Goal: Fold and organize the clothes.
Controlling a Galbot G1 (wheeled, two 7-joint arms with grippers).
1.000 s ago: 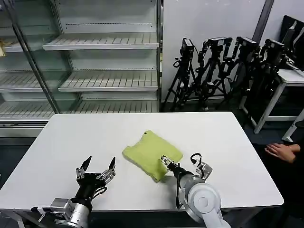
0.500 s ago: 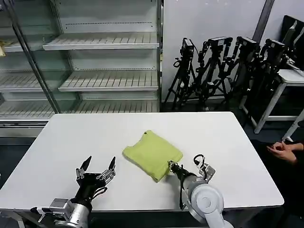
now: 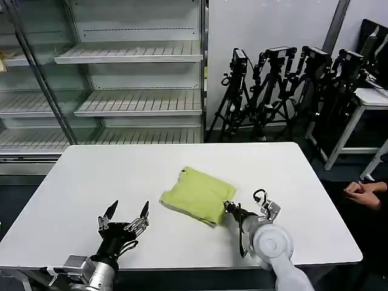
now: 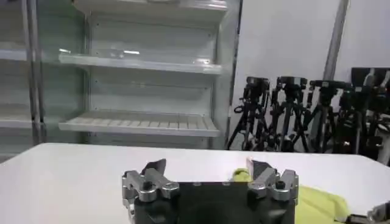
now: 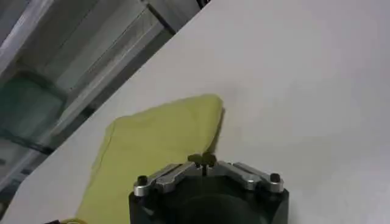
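Folded T-shirt [image 3: 195, 197] lies just left of right hand [image 3: 228, 208], its fingers together at the edge.

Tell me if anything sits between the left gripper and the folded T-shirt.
Nothing visible does. The left gripper hovers open near the table's front edge, and only bare white tabletop separates it from the T-shirt. The right gripper is on the shirt's right side, at its near right corner.

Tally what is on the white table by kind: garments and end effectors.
T-shirt: 1, lime, folded
End effectors: 2, the left end effector open, the right end effector shut at the shirt's edge
Total: 3
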